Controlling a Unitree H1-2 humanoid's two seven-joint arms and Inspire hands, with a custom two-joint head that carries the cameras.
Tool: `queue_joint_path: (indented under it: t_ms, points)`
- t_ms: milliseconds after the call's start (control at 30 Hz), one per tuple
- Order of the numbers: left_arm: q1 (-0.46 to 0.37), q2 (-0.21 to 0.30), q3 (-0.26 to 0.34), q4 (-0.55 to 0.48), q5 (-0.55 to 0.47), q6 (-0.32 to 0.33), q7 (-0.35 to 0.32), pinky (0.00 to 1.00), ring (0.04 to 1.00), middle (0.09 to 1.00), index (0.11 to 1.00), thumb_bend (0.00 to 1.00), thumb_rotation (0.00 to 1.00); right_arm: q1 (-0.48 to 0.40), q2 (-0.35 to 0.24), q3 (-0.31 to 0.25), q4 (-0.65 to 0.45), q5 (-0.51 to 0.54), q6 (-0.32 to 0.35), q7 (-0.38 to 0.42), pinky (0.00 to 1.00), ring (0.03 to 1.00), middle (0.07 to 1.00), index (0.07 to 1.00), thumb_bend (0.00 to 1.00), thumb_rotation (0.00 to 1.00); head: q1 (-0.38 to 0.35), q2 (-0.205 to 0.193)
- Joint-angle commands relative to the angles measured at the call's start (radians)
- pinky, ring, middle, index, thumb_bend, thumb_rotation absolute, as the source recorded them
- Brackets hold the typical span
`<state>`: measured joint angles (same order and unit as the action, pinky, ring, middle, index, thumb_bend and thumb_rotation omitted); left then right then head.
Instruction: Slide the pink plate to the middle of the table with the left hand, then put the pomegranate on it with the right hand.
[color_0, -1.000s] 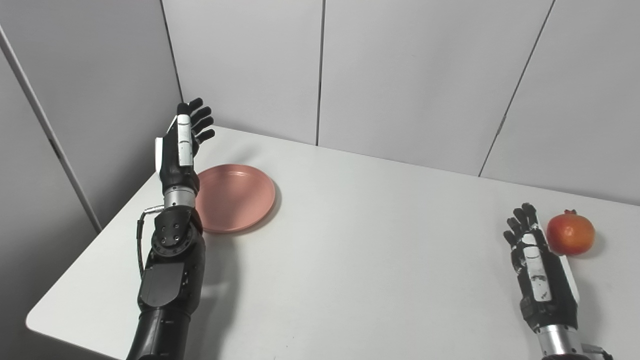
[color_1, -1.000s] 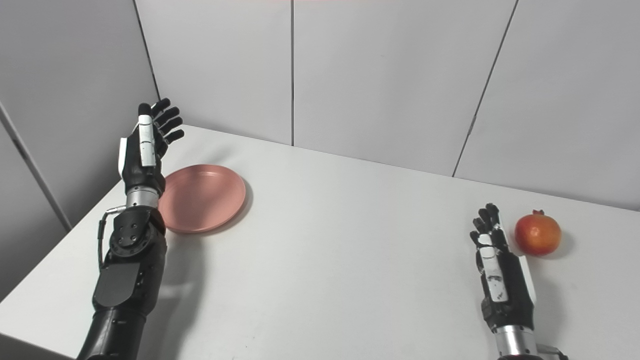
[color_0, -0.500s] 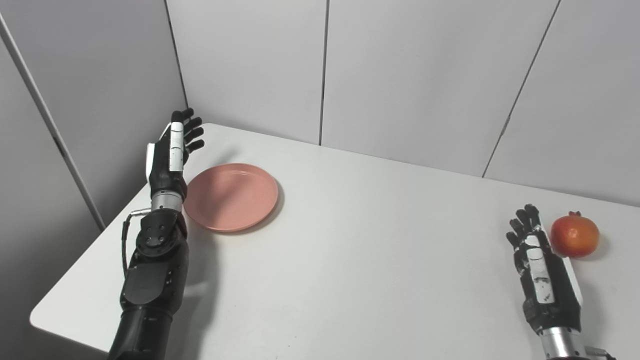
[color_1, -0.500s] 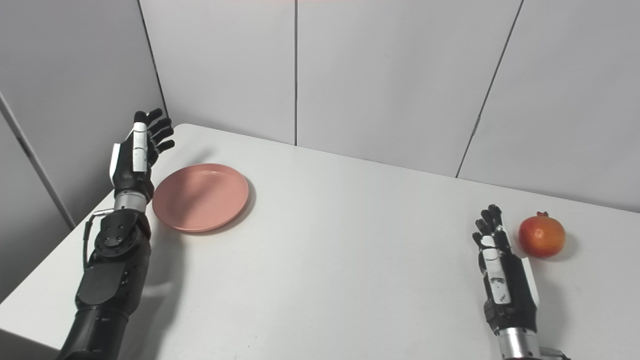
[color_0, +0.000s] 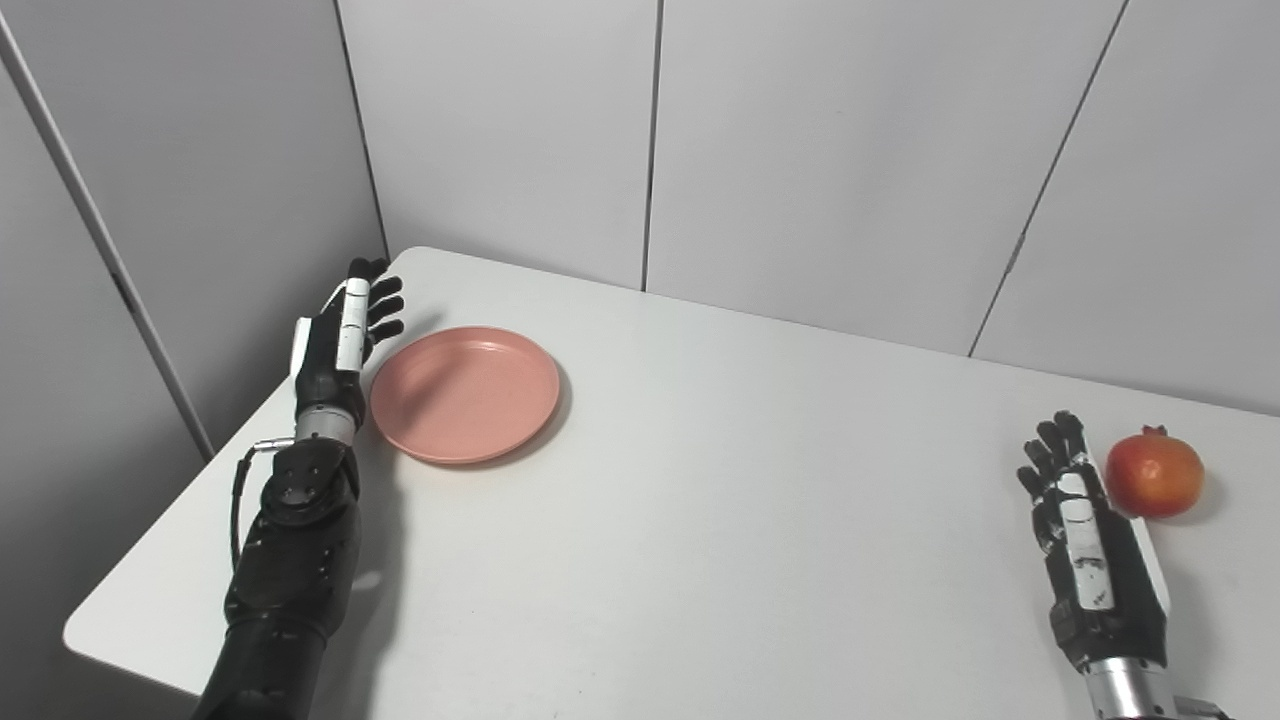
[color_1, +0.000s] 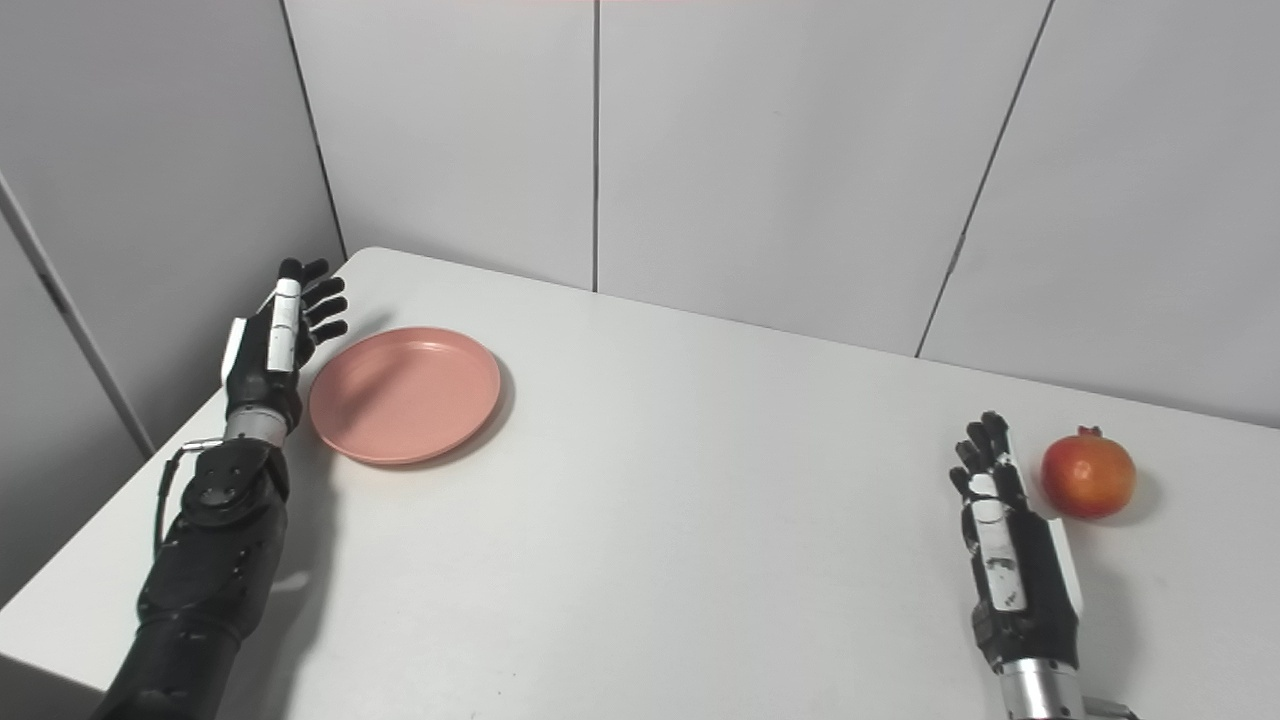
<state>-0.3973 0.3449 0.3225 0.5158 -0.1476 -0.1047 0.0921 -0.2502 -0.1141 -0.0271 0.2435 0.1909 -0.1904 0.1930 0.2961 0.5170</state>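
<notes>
The pink plate (color_0: 465, 391) lies flat near the table's far left corner. My left hand (color_0: 335, 345) is open just left of the plate's rim, fingers straight and pointing away from me, close to the rim; contact cannot be made out. The red pomegranate (color_0: 1155, 473) sits at the right side of the table. My right hand (color_0: 1085, 545) is open, resting low just left of and nearer than the fruit, holding nothing.
The white table (color_0: 700, 520) has its left edge right beside my left arm. Grey wall panels (color_0: 800, 150) close off the back and left.
My left hand has dropped lower and moved left, from above the plate's left rim to beside it. The camera has shifted a little. The right hand, plate and pomegranate stay put.
</notes>
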Motion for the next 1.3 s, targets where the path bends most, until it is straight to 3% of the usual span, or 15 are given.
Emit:
queue_joint_path:
  t_ms: [0,400,667,1267]
  points:
    - [-0.050,0.036,-0.008,0.001,0.029,-0.058,0.010,0.75,0.799,0.801,0.792,0.83,1.00,-0.004,-0.005,-0.007,-0.009,0.006,-0.035,0.011,1.00,1.000,1.000,1.000,0.67,0.86,0.003,0.005]
    - [-0.039,0.020,0.010,-0.104,0.025,-0.036,0.034,0.75,0.788,0.789,0.777,0.83,1.00,-0.003,-0.011,-0.005,-0.009,0.002,-0.044,0.014,1.00,1.000,1.000,1.000,0.66,0.86,0.011,0.005]
    - [-0.045,0.032,0.017,-0.031,0.003,-0.045,0.018,0.79,0.816,0.811,0.802,0.82,1.00,-0.003,-0.011,-0.005,-0.010,0.004,-0.044,0.016,1.00,1.000,1.000,1.000,0.67,0.86,0.012,0.006]
    - [-0.046,0.051,0.013,0.002,-0.002,-0.022,0.004,0.84,0.857,0.847,0.831,0.82,1.00,0.001,-0.010,-0.004,-0.025,0.001,-0.037,0.011,1.00,1.000,1.000,1.000,0.68,0.86,0.015,0.010]
